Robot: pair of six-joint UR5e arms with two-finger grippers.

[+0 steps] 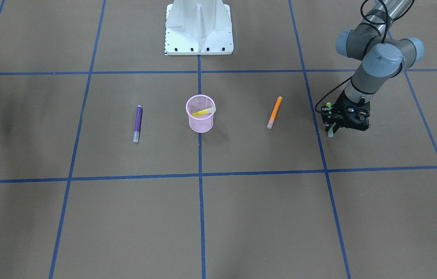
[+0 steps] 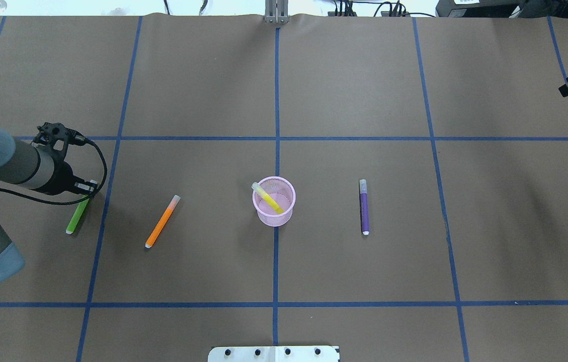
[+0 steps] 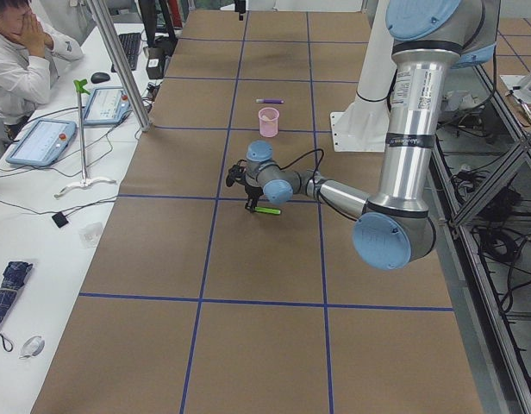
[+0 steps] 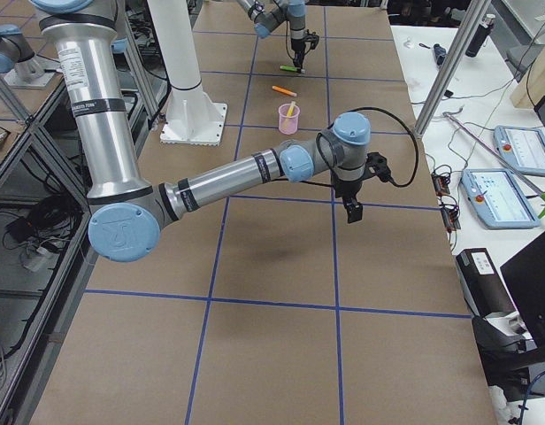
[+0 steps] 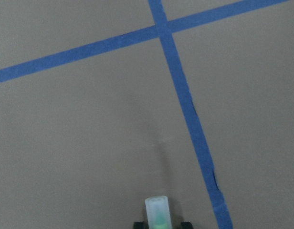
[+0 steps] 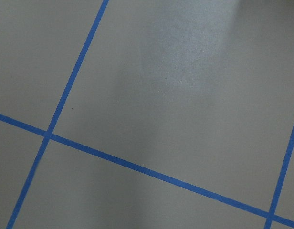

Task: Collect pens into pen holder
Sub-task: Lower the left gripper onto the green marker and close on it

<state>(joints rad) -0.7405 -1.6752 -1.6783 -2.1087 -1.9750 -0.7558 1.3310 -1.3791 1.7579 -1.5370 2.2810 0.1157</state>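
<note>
On the surface (image 2: 414,261), the left arm (image 1: 377,66) reaches low near the left edge, wrist bent down, the left tool (image 1: 333,124) closing around the green pen (image 2: 76,217). The right tool (image 4: 353,211) hangs pointing down; I cannot tell how far open it is. The pen holder (image 2: 273,215) stands mid-surface, the yellow pen (image 2: 268,199) inside it, the orange pen (image 2: 162,222) and purple pen (image 2: 364,208) lying on either side.

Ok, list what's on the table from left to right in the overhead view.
green pen → orange pen → pen holder → purple pen
</note>
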